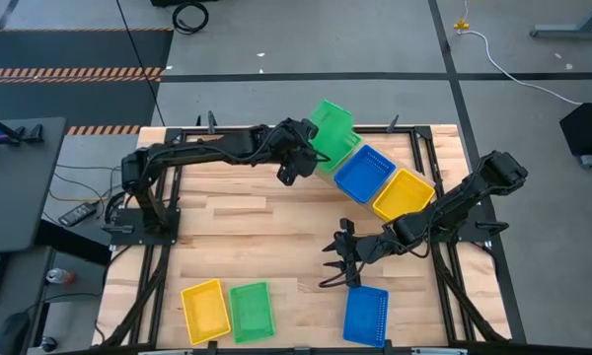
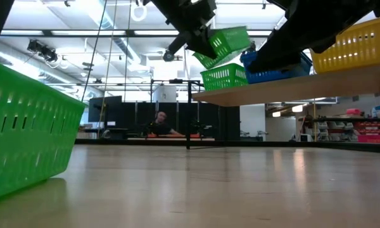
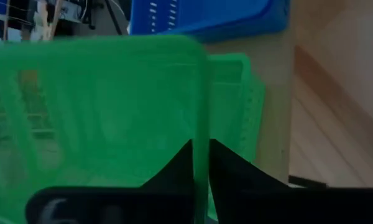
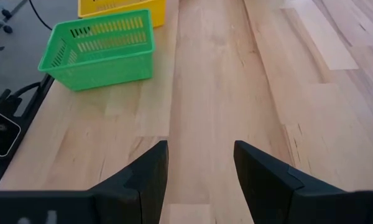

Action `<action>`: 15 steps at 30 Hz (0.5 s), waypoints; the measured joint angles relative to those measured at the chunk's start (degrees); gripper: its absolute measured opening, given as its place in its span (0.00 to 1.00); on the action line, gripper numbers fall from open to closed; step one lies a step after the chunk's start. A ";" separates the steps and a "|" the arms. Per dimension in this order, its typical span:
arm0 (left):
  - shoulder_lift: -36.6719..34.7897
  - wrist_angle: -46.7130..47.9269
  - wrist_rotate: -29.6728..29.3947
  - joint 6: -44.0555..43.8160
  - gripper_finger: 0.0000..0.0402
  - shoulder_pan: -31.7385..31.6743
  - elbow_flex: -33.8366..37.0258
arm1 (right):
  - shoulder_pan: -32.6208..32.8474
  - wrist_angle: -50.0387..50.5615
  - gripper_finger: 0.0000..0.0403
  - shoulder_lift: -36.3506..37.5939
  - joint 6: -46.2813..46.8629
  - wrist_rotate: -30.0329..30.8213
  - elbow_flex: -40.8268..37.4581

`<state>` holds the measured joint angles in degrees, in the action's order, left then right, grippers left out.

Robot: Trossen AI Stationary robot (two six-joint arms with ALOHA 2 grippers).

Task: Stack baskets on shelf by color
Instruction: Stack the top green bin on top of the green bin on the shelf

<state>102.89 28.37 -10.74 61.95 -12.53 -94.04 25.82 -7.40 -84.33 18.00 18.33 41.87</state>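
My left gripper (image 1: 312,148) (image 3: 201,163) reaches over the shelf's far end and is shut on a green basket (image 1: 331,123) (image 2: 227,42). That basket hangs tilted in the air above a second green basket (image 2: 223,77) (image 3: 236,99), which sits on the tilted wooden shelf (image 2: 291,87). Beside it on the shelf stand a blue basket (image 1: 365,174) (image 2: 275,68) and a yellow basket (image 1: 403,193) (image 2: 351,44). My right gripper (image 1: 335,258) (image 4: 199,177) is open over the table, just beyond a blue basket (image 1: 365,314), and touches nothing. My left gripper pinches the side wall (image 3: 202,134) of the upper green basket at its rim, with one finger inside the basket and one outside. It comes roughly level from the table's left. The basket is lifted clear and tilted, right above the green basket on the shelf.
A yellow basket (image 1: 205,311) (image 4: 121,7) and a green basket (image 1: 250,311) (image 4: 99,50) lie side by side by the table's near edge, with the blue one farther right. Bare wood lies in the table's middle. A person sits far off in the room (image 2: 161,123).
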 joint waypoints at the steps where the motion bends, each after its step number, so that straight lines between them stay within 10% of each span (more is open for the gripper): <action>1: 0.24 -0.46 0.00 -0.09 0.11 -0.02 0.00 | 0.00 0.04 0.47 0.00 0.02 0.00 0.00; 15: 4.72 -2.31 -3.66 0.57 0.21 -0.11 -0.04 | 0.04 1.07 0.47 0.00 0.48 -0.24 0.00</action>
<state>107.61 26.06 -14.40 62.53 -12.64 -94.08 25.87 -6.33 -84.33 18.48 18.09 41.87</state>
